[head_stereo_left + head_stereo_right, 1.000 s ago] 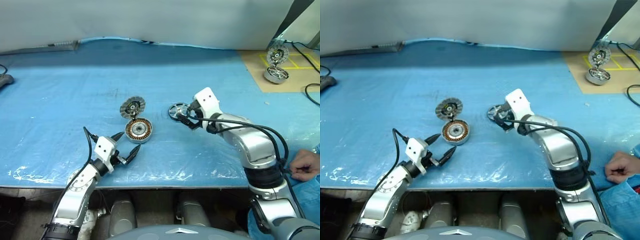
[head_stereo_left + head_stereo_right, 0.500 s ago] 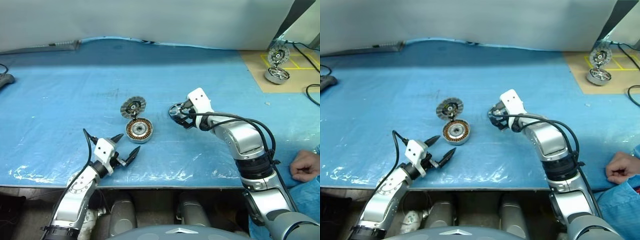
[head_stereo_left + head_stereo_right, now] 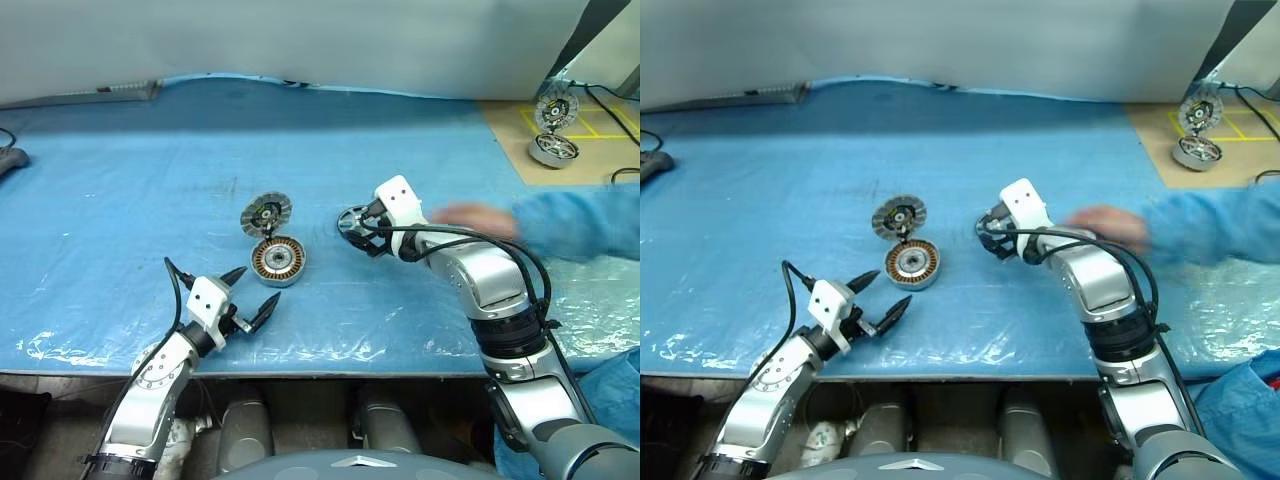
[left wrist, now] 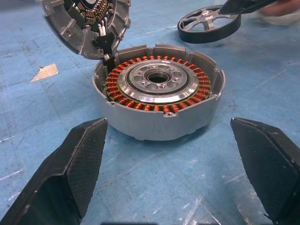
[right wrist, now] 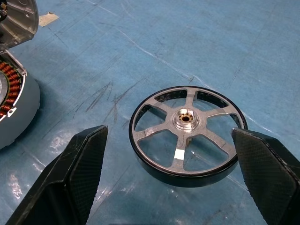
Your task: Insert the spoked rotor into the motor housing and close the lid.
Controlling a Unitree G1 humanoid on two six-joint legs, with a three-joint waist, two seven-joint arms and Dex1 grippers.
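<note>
Right hand (image 5: 171,173) wide open, straddling the spoked rotor (image 5: 187,133), which lies flat just right of the motor housing (image 3: 277,261) — rigid, slick metal, probably light; pinch across the rim.

Blue-covered table (image 3: 120,180), grey wall (image 3: 300,40)

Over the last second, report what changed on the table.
A person's blue-sleeved arm has reached in from the right, its hand behind the right end effector. That arm's elbow swung inward. The shiny spoked rotor, copper-wound housing, ribbed lid and left end effector stayed put, nothing gripped.
</note>
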